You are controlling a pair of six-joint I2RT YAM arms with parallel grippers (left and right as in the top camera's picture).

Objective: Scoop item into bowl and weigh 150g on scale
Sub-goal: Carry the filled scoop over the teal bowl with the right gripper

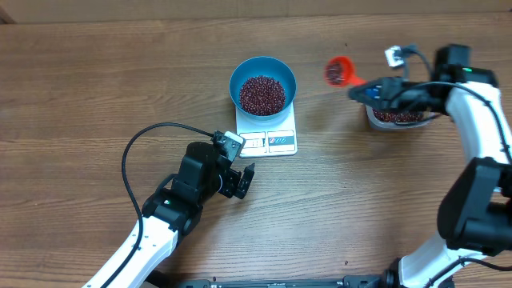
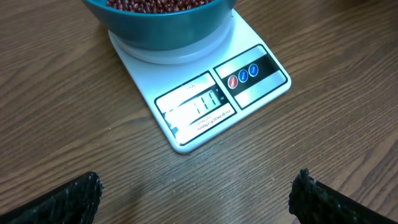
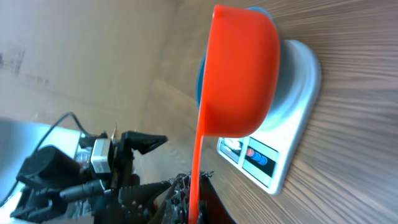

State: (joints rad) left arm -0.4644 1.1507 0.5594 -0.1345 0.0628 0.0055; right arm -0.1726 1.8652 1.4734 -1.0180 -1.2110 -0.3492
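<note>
wooden desk seen from above, with the work set toward its far edge. the scale (image 1: 268,138) lies near the middle of the desk, its display side facing the near edge. the bowl (image 1: 262,68) stands on its platform, partly filled with the beans (image 1: 262,94). the right gripper (image 1: 374,90), jaws closed on the handle of an orange scoop (image 1: 338,72), hangs toward the far right corner, high above a clear tub (image 1: 396,118) that holds more beans. the scoop's cup is loaded, mouth up, between tub and bowl and apart from both. its long axis runs roughly along the far edge, cup end pointing left toward the bowl, handle end back in the gripper. the left gripper (image 1: 240,181) sits just beside the scale's near edge, fingers spread wide and holding nothing, its camera trained on the display (image 2: 198,102).

step in hand, as i judge it: carry the load to the bowl and add it. the display appears to read 111, so the bowl is short of target. i would keep the cup level in transit and bring its lip over the bowl's centre. then i would roll the wrist slowly so beans trickle rather than dump, levelling off early, since a full cup may overshoot. i would keep the scoop off the bowl's rim, as any press would falsify the reading.
</note>
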